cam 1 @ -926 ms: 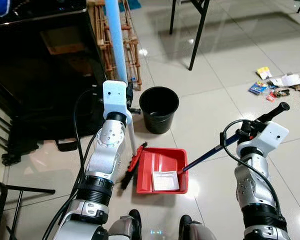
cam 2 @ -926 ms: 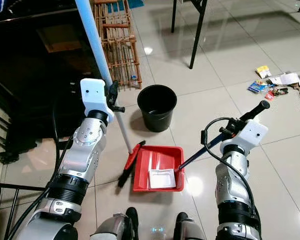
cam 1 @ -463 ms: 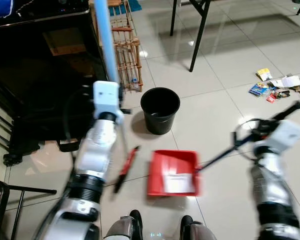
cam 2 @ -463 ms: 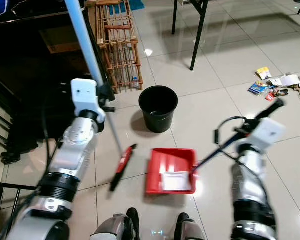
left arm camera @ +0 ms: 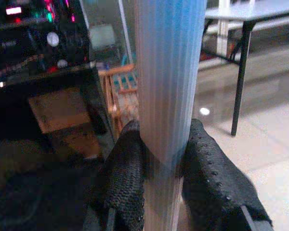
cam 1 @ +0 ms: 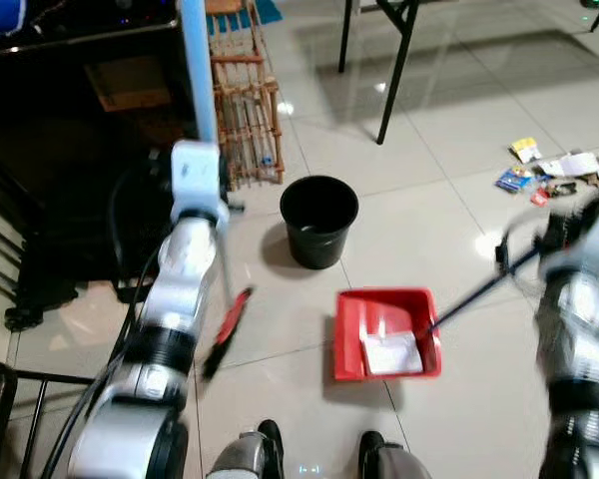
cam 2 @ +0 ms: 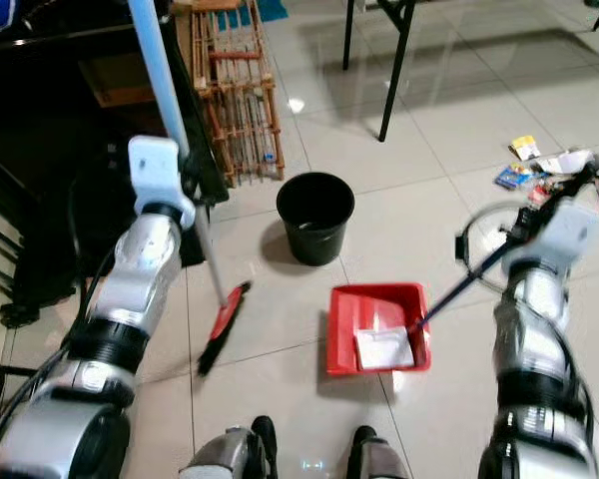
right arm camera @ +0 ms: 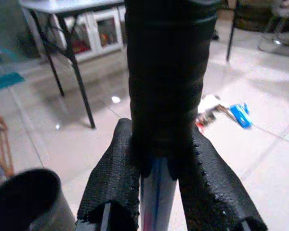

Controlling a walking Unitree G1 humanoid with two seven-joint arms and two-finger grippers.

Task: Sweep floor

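The broom (cam 2: 212, 289) pole is clamped by the left gripper (left arm camera: 166, 159). The dustpan (cam 2: 376, 326) handle is clamped by the right gripper (right arm camera: 164, 168), well to the right of the bucket (cam 2: 314, 215).

Left arm: silver, raised and extended forward on the robot's left, white wrist housing uppermost. Left gripper (left arm camera: 161, 159): two black textured fingers (left arm camera: 127, 168) closed against opposite sides of the pale blue broom handle (left arm camera: 166, 82), which runs upright between them (handle fills the gap fully).

Right arm: silver, bent upward at the elbow on the robot's right, blurred in both eye views, a black cable looping beside the wrist. Right gripper (right arm camera: 159, 163): black fingers (right arm camera: 113, 178) clamped on the dustpan handle (right arm camera: 164, 72) just below its black grip, one finger on each side.

Feet: two dark toes at the lower frame edge
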